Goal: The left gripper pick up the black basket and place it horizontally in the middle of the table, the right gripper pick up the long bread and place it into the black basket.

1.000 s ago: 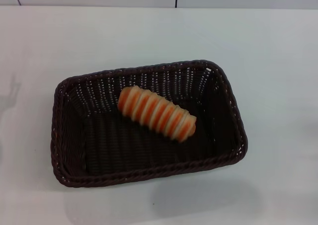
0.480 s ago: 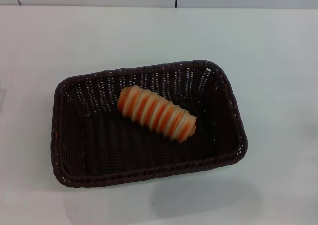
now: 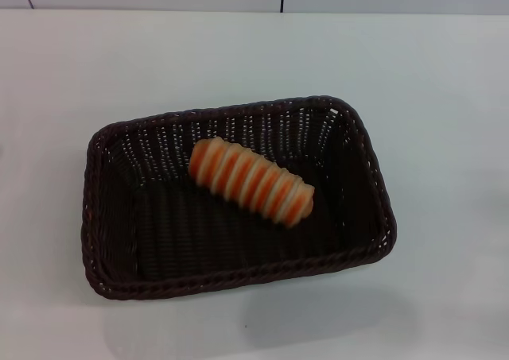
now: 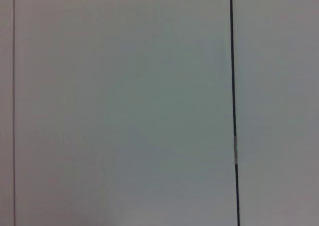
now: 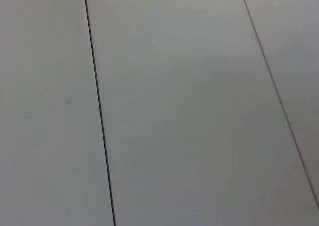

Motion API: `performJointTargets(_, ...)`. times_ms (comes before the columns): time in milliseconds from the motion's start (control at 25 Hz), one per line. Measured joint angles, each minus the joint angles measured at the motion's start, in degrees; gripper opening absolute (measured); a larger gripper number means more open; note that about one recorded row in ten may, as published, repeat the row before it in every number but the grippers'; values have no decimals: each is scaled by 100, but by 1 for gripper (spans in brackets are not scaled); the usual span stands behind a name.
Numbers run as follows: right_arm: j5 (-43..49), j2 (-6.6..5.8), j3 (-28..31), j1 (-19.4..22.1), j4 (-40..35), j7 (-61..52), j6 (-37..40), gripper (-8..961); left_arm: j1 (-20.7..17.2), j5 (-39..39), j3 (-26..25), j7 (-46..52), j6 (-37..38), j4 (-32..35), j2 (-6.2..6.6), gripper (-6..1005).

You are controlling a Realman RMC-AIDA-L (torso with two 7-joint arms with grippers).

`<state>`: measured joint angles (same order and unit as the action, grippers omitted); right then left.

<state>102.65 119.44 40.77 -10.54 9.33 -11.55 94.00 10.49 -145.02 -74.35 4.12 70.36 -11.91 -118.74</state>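
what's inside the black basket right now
One long bread lies diagonally on the floor of the black basket, nothing else visible. The weave directly under the loaf is covered, so unseen.

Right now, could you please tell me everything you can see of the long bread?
The long bread is an oblong loaf with rounded ends, ridged crosswise in alternating orange and cream stripes. It looks whole and lies on its side, set diagonally, one end toward the far left and the other toward the near right. It rests on the floor of the black basket, in the far half, clear of the right wall. Whether it touches the far wall cannot be told. No gripper is in view, so nothing holds it.
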Motion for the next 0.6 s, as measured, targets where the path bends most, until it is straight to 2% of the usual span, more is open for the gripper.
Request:
performJointTargets(280, 0, 11, -5, -34, 84, 568, -72, 832, 34, 0, -20, -155, -75, 40, 0, 808)
performJointTargets(600, -1, 15, -51, -49, 155, 632, -167, 832, 95, 6, -28, -143, -267, 43, 6, 808)
